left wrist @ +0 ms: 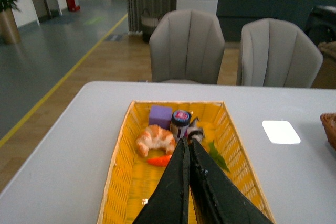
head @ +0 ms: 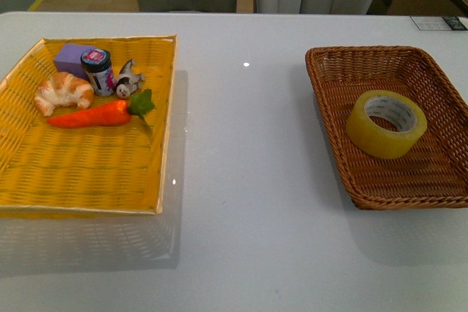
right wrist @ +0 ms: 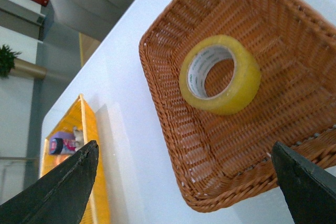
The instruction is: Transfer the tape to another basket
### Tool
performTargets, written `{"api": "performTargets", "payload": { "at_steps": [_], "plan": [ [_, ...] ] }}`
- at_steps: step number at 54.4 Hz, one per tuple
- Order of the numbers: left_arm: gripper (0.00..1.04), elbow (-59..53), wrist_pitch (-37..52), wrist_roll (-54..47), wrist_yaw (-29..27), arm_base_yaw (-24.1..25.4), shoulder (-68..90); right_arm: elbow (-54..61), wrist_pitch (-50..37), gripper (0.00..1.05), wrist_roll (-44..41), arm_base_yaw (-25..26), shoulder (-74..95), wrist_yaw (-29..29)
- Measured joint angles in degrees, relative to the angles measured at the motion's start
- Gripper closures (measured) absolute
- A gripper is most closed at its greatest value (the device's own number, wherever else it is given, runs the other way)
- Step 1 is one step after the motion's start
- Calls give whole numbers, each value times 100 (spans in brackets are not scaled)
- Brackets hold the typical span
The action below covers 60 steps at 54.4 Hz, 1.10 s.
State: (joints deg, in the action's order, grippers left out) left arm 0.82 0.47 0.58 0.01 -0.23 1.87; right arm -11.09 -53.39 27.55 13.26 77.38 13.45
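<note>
The tape, a wide yellowish roll with a white printed core, lies tilted inside the dark brown wicker basket at the table's right. The right wrist view shows the tape in the basket from above. My right gripper hangs open above the basket's near corner, its jaws wide apart and holding nothing. My left gripper is shut and empty above the yellow basket. Neither arm appears in the front view.
The yellow woven basket on the left holds a croissant, a toy carrot, a purple block, a small jar and a small figurine. White table surface lies between the baskets. Chairs stand beyond the far edge.
</note>
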Motion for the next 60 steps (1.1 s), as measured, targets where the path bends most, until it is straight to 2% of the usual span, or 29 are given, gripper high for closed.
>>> {"api": "performTargets", "payload": {
  "at_steps": [3,9,14,18,22,25,27,31,35,60],
  "plan": [
    [103,0,-11,0,0,-2,-83,269,-673,33,-1121,-122,-404,-201],
    [103,0,-48,0,-2,11,-92,411,-595,52,-2107,-339,-1132,-367],
    [103,0,-48,0,-4,11,-96,619,-315,66,-2433,-457,-1504,-522],
    [103,0,-48,0,0,11,-98,767,31,84,-2588,-595,-1961,-640],
    [103,0,-48,0,0,11,-98,846,302,97,-2629,-686,-2337,-732],
    [103,0,-48,0,0,11,-98,890,470,103,-2671,-732,-2555,-796],
    [103,0,-48,0,0,11,-98,922,629,103,-2699,-772,-2745,-820],
    [103,0,-48,0,0,11,-98,970,927,103,-2706,-1078,-3084,-1239],
    [103,0,-48,0,0,11,-98,973,1231,103,-2719,-1270,-3456,-1281],
    [103,0,-48,0,0,11,-101,981,2859,103,-2719,-1300,-5243,-1335]
  ]
}}
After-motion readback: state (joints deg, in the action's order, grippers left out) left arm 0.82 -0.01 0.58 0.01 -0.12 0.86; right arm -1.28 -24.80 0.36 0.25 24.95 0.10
